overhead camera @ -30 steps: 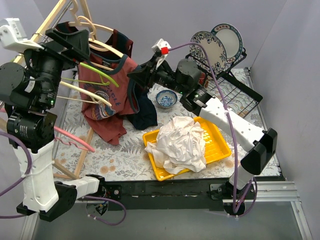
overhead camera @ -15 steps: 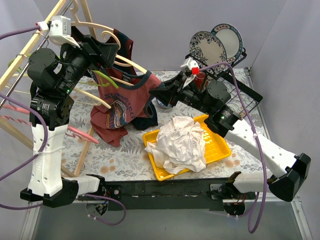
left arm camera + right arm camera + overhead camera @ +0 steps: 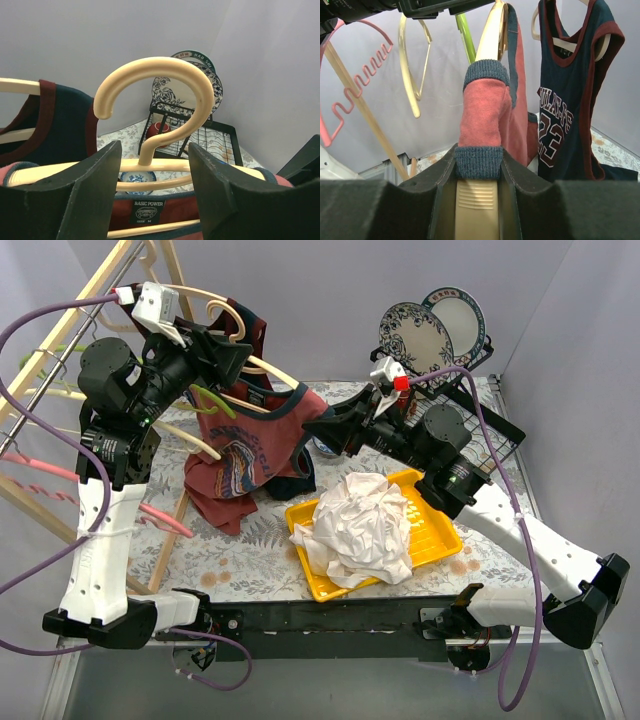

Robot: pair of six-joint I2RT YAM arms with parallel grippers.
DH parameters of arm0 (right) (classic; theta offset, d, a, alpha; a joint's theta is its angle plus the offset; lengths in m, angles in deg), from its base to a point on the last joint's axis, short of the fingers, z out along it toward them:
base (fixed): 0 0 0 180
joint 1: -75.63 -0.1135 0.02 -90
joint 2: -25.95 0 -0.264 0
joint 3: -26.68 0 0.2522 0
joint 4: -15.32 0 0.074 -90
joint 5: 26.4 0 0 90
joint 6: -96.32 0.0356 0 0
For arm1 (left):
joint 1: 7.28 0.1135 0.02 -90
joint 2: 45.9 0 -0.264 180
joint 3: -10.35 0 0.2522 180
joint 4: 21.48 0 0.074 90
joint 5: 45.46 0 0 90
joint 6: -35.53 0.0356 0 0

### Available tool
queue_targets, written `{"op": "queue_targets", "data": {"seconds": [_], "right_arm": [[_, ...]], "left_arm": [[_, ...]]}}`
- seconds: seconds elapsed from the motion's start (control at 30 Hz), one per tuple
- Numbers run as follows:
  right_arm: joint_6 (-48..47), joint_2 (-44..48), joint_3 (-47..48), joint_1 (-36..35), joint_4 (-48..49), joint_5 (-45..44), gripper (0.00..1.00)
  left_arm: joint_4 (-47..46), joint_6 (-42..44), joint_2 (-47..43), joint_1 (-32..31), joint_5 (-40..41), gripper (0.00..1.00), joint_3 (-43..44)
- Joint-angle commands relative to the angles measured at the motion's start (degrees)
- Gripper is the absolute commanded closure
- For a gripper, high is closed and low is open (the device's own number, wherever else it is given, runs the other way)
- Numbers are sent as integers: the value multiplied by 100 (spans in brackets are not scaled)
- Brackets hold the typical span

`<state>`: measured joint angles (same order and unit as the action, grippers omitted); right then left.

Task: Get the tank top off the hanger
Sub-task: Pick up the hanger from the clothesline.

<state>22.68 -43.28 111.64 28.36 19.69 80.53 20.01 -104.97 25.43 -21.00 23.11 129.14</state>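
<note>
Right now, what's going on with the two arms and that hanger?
Both arms are working the red tank top off its cream hanger. The left claw straddles the neck under the hanger's hook, jaws open, not yet gripping. The right claw is shut on the tank top's shoulder strap where it wraps the hanger's end. The top is on the hanger, so nothing is off yet. A navy jersey hangs behind, untouched.

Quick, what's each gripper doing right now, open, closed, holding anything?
Left gripper: open, jaws either side of the cream hanger's neck, not clamped.
Right gripper: shut on the red tank top's strap at the hanger end.
</note>
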Motion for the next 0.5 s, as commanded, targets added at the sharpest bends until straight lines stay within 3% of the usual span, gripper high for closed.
{"op": "queue_targets", "data": {"seconds": [0.0, 0.13, 0.33, 0.4, 0.47], "right_arm": [[104, 287, 184, -2, 657, 205, 99], [131, 331, 131, -2, 657, 276, 99], [183, 305, 184, -2, 595, 355, 99], [192, 279, 228, -2, 578, 373, 99], [245, 235, 280, -2, 421, 355, 99]], "left_arm": [[-285, 207, -102, 0, -220, 46, 35], [-294, 216, -23, 0, -221, 54, 88], [-575, 128, -102, -8, -440, 80, -141], [-619, 111, -146, 0, -450, 97, -220], [-698, 84, -198, -8, -415, 100, -316]]}}
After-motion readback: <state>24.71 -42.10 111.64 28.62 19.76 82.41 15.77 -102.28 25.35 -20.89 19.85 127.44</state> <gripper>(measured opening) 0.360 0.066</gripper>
